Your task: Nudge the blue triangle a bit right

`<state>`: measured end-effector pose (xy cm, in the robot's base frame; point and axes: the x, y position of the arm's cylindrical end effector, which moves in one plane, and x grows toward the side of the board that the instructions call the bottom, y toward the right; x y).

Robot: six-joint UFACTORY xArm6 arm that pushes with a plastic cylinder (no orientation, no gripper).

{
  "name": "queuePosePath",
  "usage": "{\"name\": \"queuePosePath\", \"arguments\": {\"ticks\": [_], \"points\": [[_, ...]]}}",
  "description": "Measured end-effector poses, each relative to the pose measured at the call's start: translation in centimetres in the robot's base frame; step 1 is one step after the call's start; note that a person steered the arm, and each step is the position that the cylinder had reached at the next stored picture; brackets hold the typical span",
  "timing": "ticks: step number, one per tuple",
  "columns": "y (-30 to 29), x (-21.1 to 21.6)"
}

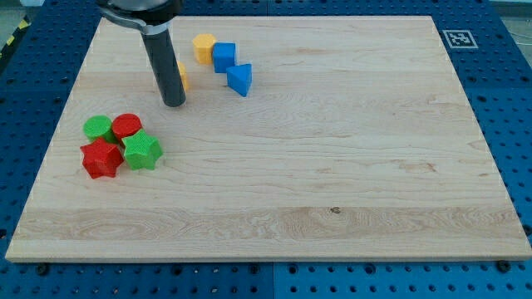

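Observation:
The blue triangle lies on the wooden board near the view's top, left of centre. A blue cube touches it on its upper left, and a yellow block sits just left of the cube. My tip rests on the board to the left of the blue triangle, well apart from it. A yellow block is mostly hidden behind the rod.
A cluster sits at the view's left: a green block, a red round block, a red star and a green star. A marker tag is at the board's top right corner.

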<state>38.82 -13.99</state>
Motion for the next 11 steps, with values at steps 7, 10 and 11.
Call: {"name": "queuePosePath", "arguments": {"ticks": [7, 10, 11], "points": [[7.2, -4.2], [6.4, -8.3], [6.4, -7.7]]}}
